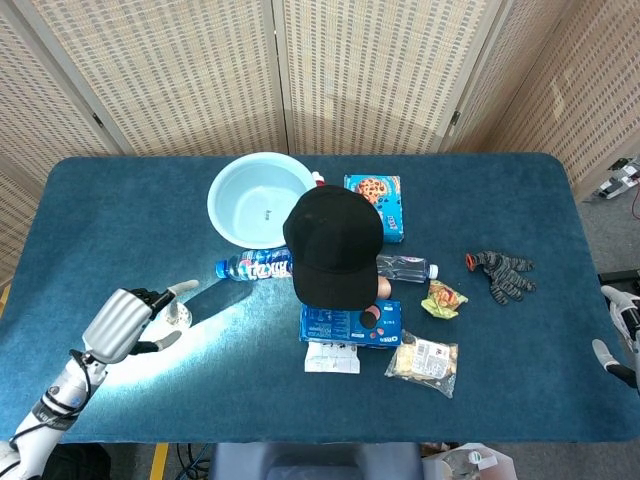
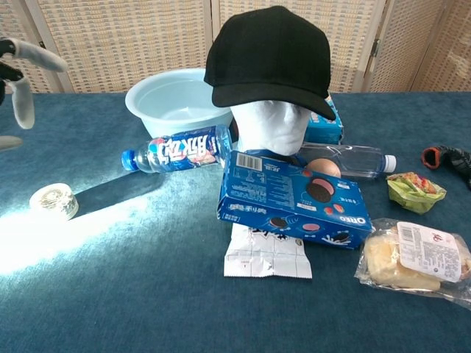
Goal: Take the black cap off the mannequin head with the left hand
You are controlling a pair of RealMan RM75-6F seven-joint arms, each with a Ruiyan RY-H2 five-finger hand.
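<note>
Black cap [image 2: 268, 55] sits on the mannequin head [image 2: 274, 126] at table centre: light, soft fabric, stiff brim. Best pinched at the brim or crown, I'd guess. Left hand [image 1: 128, 320] empty, fingers spread, well apart from it; right hand [image 1: 622, 330] barely visible, can't tell.

I am seeing the black cap [image 1: 333, 243] sitting on the mannequin head at the centre of the worktop [image 1: 120, 210]. My left hand [image 1: 124, 322] is hovering empty, fingers apart, over a small white roll [image 1: 177, 314]. My right hand [image 1: 622, 335] is showing partly at the right edge.
</note>
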